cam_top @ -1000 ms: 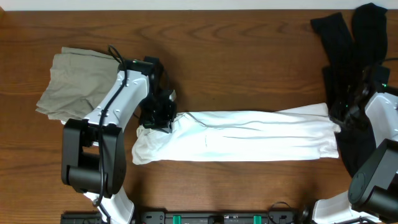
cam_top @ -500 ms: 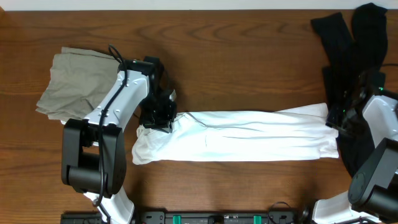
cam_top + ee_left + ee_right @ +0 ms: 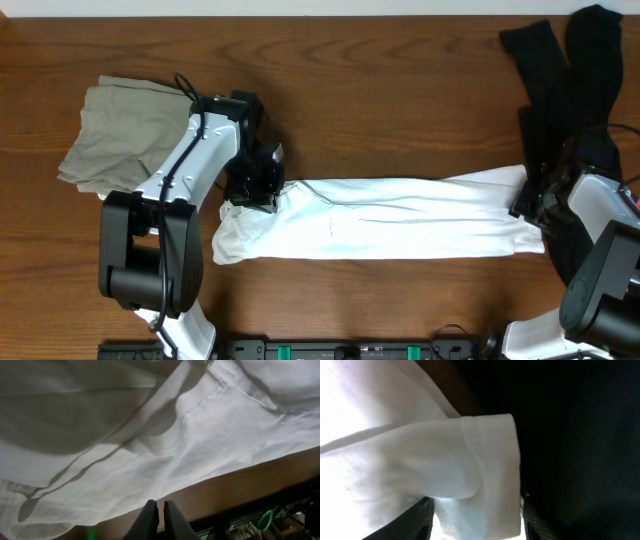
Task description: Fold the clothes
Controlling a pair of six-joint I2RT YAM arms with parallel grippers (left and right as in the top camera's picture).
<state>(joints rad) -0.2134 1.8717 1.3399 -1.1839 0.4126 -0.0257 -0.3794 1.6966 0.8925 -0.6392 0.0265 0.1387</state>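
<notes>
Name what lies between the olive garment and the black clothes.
Overhead, the left arm and the long folded white trousers lie between them.

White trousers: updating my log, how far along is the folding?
Done: the white trousers lie folded into a long strip. In hand: the left end effector is shut at their left end; the right end effector stands open around the right hem. Left: crosswise folds, plus the olive garment and black garment.
</notes>
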